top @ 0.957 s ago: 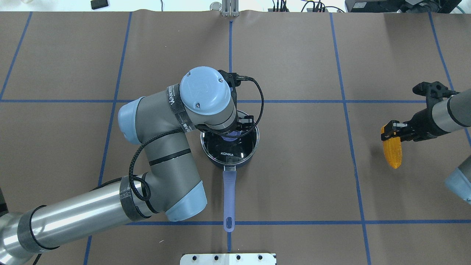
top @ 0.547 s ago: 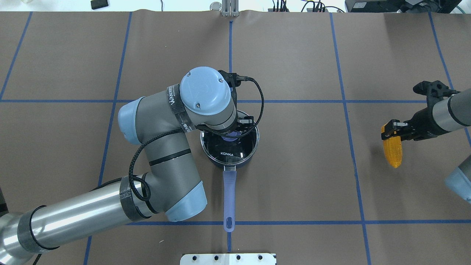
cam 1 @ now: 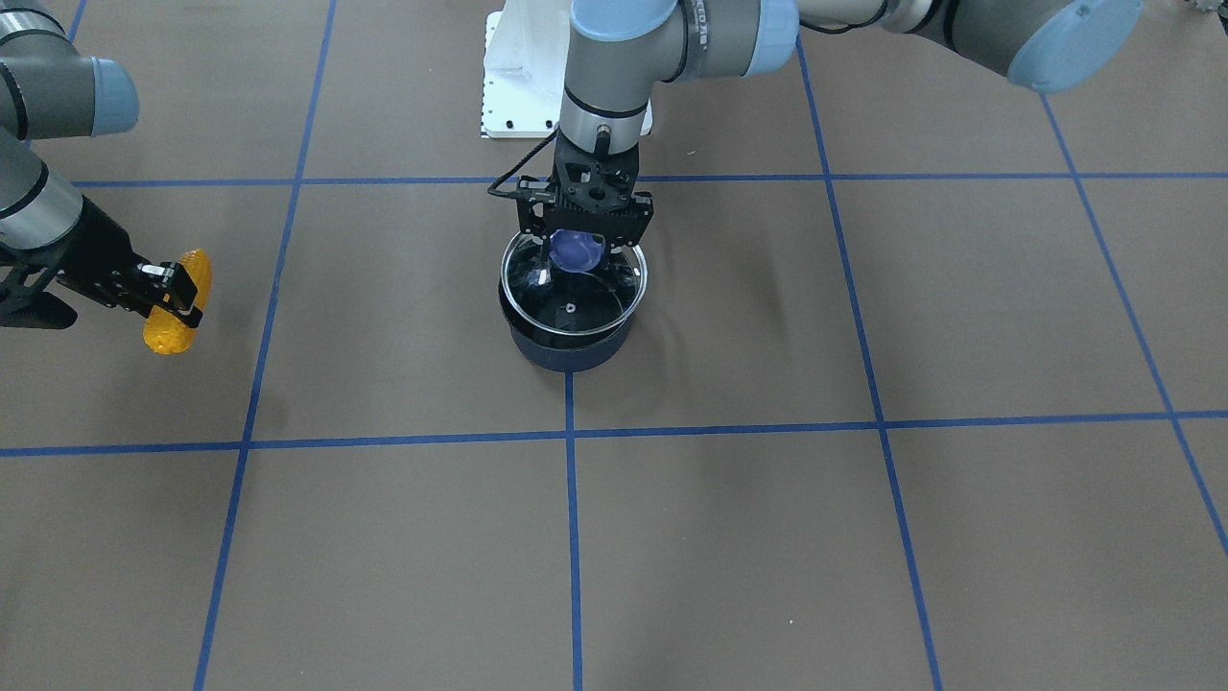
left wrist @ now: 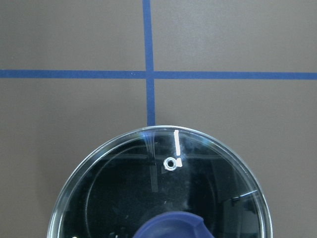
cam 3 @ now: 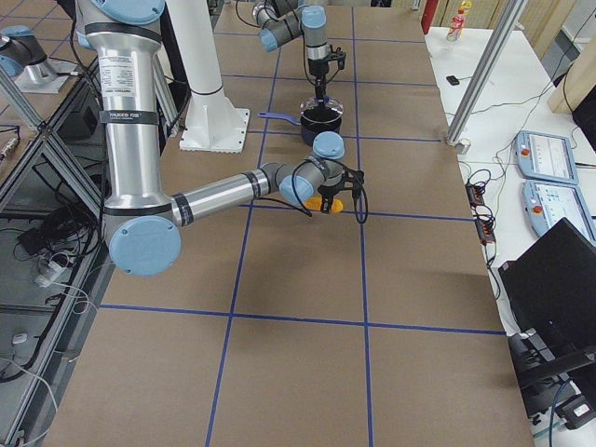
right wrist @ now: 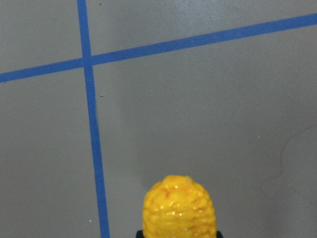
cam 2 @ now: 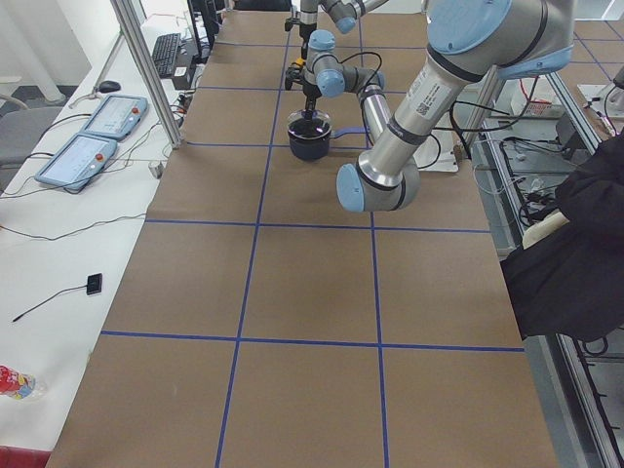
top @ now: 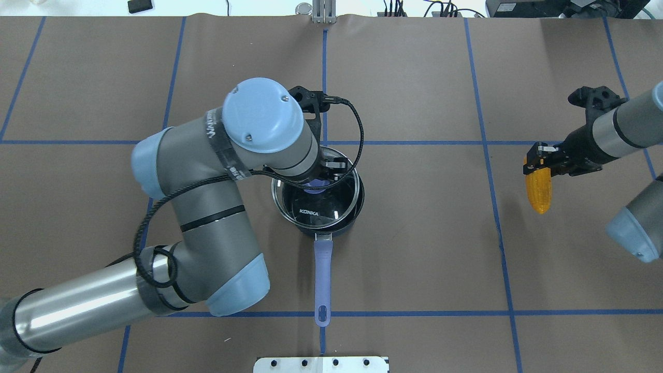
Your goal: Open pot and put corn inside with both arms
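The dark navy pot [top: 355, 216] stands mid-table with its lavender handle [top: 322, 274] pointing toward the robot. My left gripper [cam 1: 576, 245] is shut on the purple knob [cam 1: 574, 251] of the glass lid [cam 1: 574, 305] and holds the lid a little above the pot [cam 1: 571, 353], slightly offset from it. The left wrist view shows the lid [left wrist: 158, 188] from above. My right gripper [top: 538, 158] is shut on the middle of the yellow-orange corn [top: 538, 190] and holds it above the table, far to the pot's right. The corn also shows in the front view [cam 1: 176, 307] and the right wrist view [right wrist: 178, 208].
The brown table cover carries a grid of blue tape lines [top: 487, 155]. The white robot base plate [top: 321, 364] sits at the near edge, just past the tip of the pot handle. A small black object [top: 140, 5] lies beyond the far edge.
My left arm has lifted the lid off the pot. My right gripper has carried the corn higher and a little toward the pot.
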Robot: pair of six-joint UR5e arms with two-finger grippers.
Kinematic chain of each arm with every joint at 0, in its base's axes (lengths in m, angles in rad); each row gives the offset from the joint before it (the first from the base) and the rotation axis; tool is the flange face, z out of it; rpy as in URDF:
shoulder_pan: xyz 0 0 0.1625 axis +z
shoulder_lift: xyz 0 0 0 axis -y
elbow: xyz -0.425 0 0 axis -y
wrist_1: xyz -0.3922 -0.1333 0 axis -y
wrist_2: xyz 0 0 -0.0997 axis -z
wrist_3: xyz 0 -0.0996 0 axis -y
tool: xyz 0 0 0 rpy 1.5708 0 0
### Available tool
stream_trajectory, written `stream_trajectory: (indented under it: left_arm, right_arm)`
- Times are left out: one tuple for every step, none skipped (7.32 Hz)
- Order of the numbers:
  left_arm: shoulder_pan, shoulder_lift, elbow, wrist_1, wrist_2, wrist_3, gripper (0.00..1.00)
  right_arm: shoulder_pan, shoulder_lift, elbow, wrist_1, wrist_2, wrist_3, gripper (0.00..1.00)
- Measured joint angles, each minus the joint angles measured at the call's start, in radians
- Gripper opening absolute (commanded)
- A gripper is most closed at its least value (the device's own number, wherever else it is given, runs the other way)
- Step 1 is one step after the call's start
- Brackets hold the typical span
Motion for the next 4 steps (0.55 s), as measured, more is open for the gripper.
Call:
stream_trajectory:
  left_arm:
    - [-0.025,0.060,-0.066,0.018,-0.021,0.054,0.56]
    - [-0.054,0.121,-0.111,0.021,-0.045,0.111,0.56]
    - [-0.081,0.175,-0.141,0.014,-0.057,0.163,0.55]
    - [-0.107,0.232,-0.156,-0.015,-0.064,0.209,0.55]
  right_arm:
    - [0.007,0.060,0.020,-0.091,0.002,0.006,0.40]
    - [0.008,0.126,0.040,-0.192,0.001,0.013,0.40]
    - [0.001,0.191,0.052,-0.273,-0.002,0.036,0.40]
    - [-0.019,0.249,0.057,-0.318,-0.008,0.078,0.40]
